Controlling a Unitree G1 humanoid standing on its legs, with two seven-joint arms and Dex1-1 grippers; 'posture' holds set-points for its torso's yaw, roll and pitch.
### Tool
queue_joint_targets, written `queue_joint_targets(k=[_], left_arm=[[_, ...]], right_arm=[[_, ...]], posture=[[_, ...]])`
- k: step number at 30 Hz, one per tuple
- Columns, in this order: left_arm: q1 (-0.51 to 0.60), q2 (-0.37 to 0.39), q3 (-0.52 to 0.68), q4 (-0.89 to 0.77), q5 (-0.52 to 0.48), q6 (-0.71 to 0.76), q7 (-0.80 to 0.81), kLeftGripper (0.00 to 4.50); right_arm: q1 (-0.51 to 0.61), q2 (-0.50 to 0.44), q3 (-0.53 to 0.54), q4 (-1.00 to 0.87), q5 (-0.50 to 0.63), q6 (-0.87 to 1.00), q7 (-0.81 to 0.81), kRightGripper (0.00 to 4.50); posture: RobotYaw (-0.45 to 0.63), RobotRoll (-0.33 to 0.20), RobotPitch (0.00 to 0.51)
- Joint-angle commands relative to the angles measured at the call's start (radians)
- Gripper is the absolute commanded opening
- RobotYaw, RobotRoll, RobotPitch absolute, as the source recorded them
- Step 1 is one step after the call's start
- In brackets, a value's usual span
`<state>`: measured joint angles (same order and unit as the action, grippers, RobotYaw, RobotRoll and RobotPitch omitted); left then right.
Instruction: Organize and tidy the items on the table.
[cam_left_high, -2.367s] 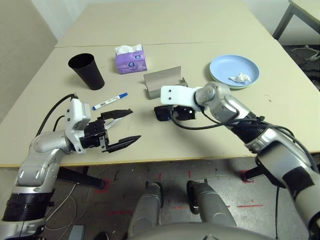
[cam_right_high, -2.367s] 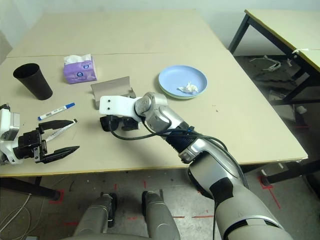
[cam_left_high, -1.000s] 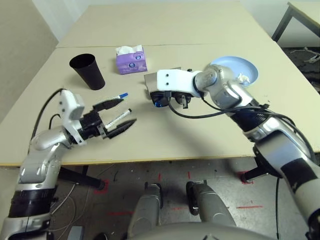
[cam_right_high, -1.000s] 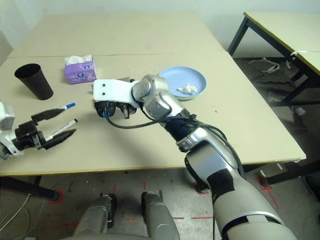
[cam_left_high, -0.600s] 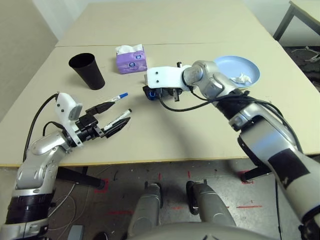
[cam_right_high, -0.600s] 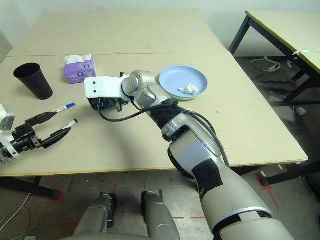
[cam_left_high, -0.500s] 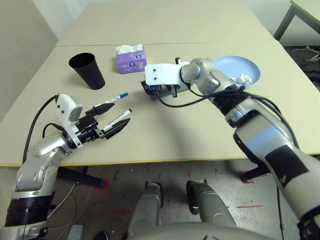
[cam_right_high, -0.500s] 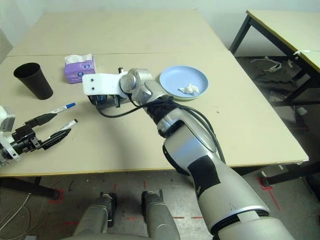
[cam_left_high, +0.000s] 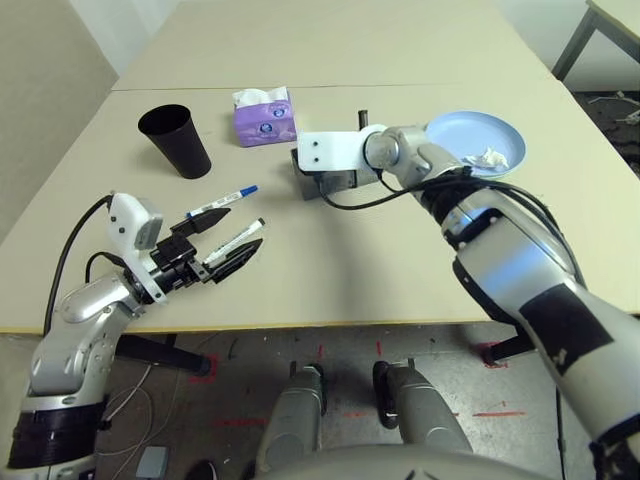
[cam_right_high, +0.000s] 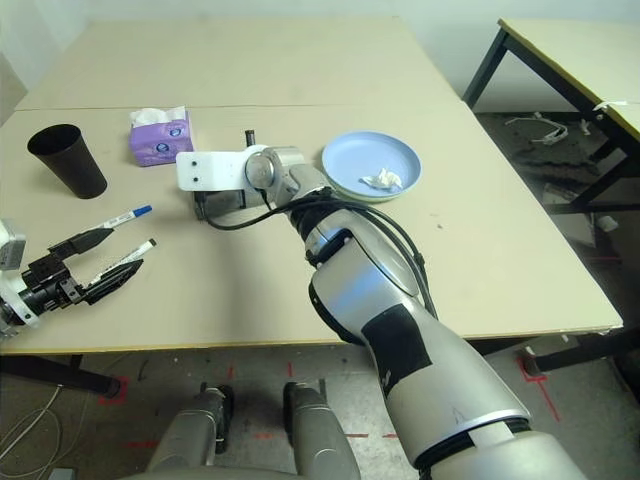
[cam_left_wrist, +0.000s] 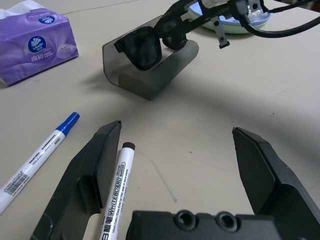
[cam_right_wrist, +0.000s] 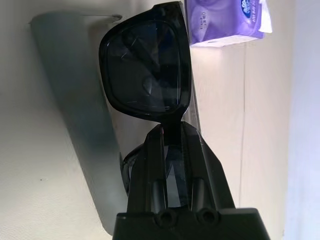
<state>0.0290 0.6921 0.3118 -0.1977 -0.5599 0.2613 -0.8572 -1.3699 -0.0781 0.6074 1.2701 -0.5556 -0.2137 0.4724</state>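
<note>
Two markers lie on the table (cam_left_high: 400, 260) at our eight o'clock: blue-capped marker (cam_left_high: 221, 201) and black-capped marker (cam_left_high: 236, 240), beside the left gripper (cam_left_high: 215, 244). Cup (cam_left_high: 175, 141) at ten o'clock; plates (cam_left_high: 476, 143) with tissue wad (cam_left_high: 487, 157) at two.

Left wrist: we see its fingers (cam_left_wrist: 87, 175) spread wide, holding nothing.

Right wrist: right gripper (cam_right_wrist: 172, 145) pinches the sunglasses (cam_right_wrist: 145, 70) over the glasses case (cam_right_wrist: 75, 95), at twelve o'clock.
</note>
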Motion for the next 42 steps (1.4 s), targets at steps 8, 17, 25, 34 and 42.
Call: queue_joint_targets(k=[8,17,25,34,42], left_arm=[[0.01,0.0,-0.001,-0.028,-0.005,0.023,-0.004,4.5],[0.007,-0.005,0.0,-0.03,-0.003,0.019,-0.008,4.5],[0.006,-0.015,-0.001,-0.036,-0.004,0.015,-0.008,4.5],[0.007,-0.008,-0.01,-0.028,0.012,0.004,-0.024,4.5],[-0.014,-0.013,-0.03,-0.004,0.028,-0.011,-0.033,4.5]], right_arm=[[0.031,0.043,-0.005,0.036,-0.026,-0.048,-0.061,0.19],[0.034,0.048,-0.001,0.047,-0.046,-0.068,-0.064,0.19],[0.052,0.031,-0.004,0.054,-0.054,-0.051,-0.046,0.18],[0.048,0.016,-0.01,0.057,-0.06,0.023,-0.027,0.17],[0.036,0.005,-0.04,0.034,-0.027,0.116,0.087,0.17]], posture=[[0.01,0.0,0.205],[0.01,0.0,0.204],[0.01,0.0,0.204],[-0.01,0.0,0.208],[-0.02,0.0,0.205]])
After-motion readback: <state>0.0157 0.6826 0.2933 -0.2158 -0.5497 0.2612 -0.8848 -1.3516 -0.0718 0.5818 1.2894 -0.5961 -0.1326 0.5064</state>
